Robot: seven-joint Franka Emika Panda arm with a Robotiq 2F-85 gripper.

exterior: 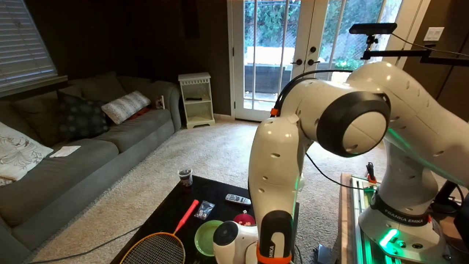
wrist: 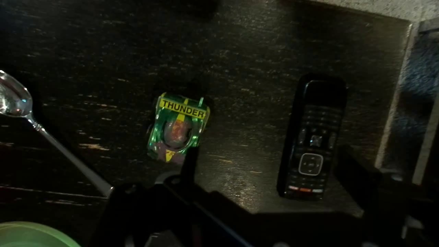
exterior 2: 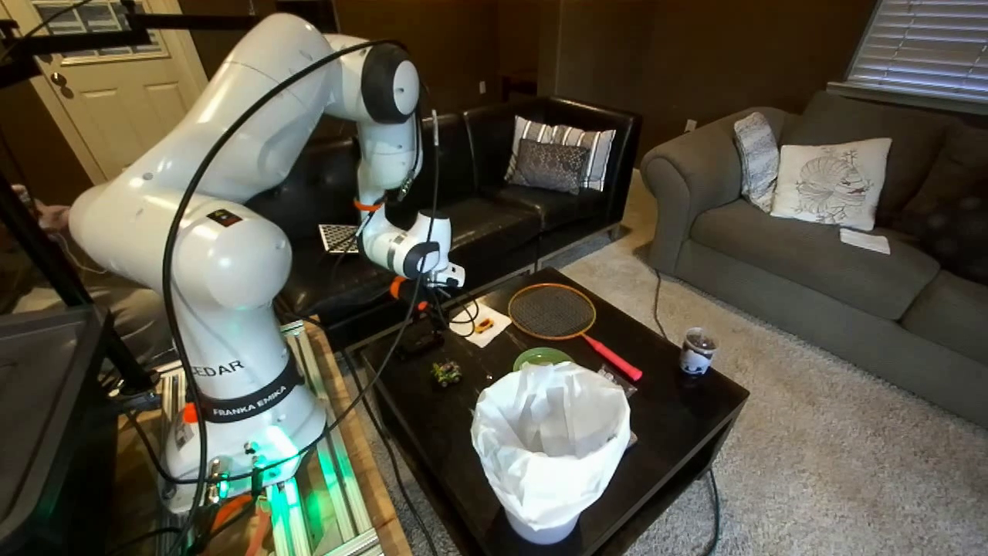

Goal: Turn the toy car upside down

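Wrist view: my tool [wrist: 268, 151] is standing spread wide with nothing pinched, and a green toy car [wrist: 180, 128] marked THUNDER is sitting on the table [wrist: 240, 51], apparently right way up, its lower corner just behind the tip of one of my fingers [wrist: 189, 166] as seen from there. The black remote [wrist: 310, 140], not that car, is showing in the gap, so going straight down I would probably be straddling the remote and pressing that finger onto the car. I am judging that a sideways shift is needed. The spoon [wrist: 65, 151] is worrying me too: its handle is ending close beside my tool in that view, and a careless sweep could be dragging it or nudging the green dish [wrist: 34, 236]. The car's body is looking glossy, so a shallow pinch could be slipping mid-roll, dropping it on its side or back onto its wheels. Choosing wrongly is another risk: in an exterior view a small orange toy [exterior 2: 485, 325] is lying on a white sheet [exterior 2: 495, 315], and I am not able to tell which toy the task is meaning.
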